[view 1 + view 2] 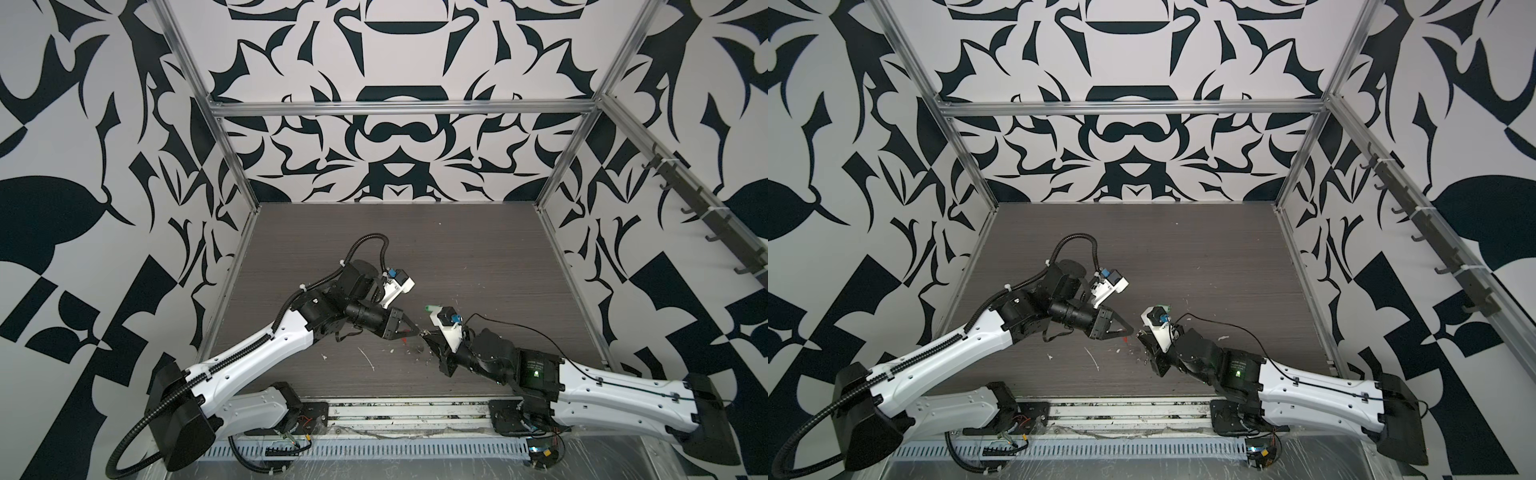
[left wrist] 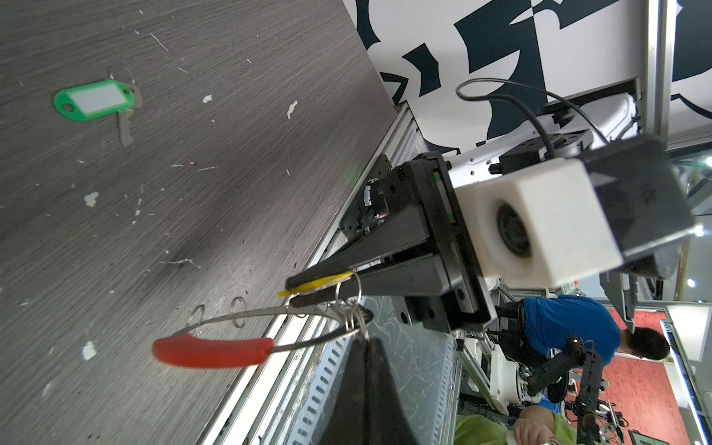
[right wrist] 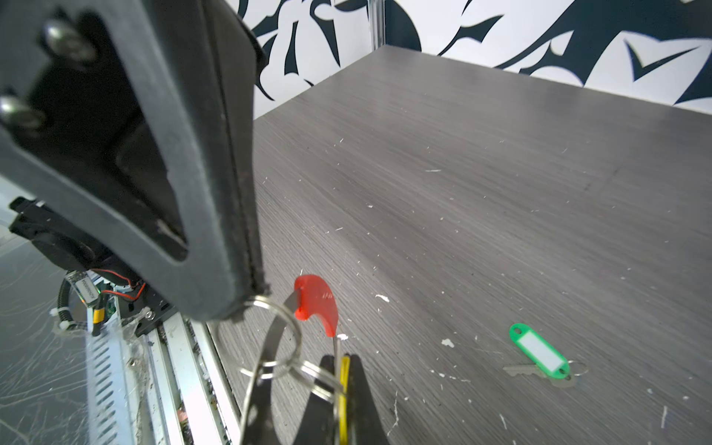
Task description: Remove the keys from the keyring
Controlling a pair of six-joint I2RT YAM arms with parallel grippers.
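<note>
We record thin metal keyring [image 2: 246, 313], curved red strip [image 2: 212, 350] threaded on, clenched in left pincer [image 2: 365, 339]; right pincer [image 2: 296, 293] grips flat yellow tag [image 2: 323, 280] beside it; oblong green tag [image 2: 94, 100] lies well apart on table [image 2: 231, 173]

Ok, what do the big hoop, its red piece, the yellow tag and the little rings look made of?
The keyring: thin grey metal band, likely steel, with a dull sheen. The red strip: matte plastic or a rubbery sleeve, judging by its even colour and rounded ends. The yellow tag: probably glossy plastic, seen only edge-on. The wire rings: bright, shiny metal wire.
</note>
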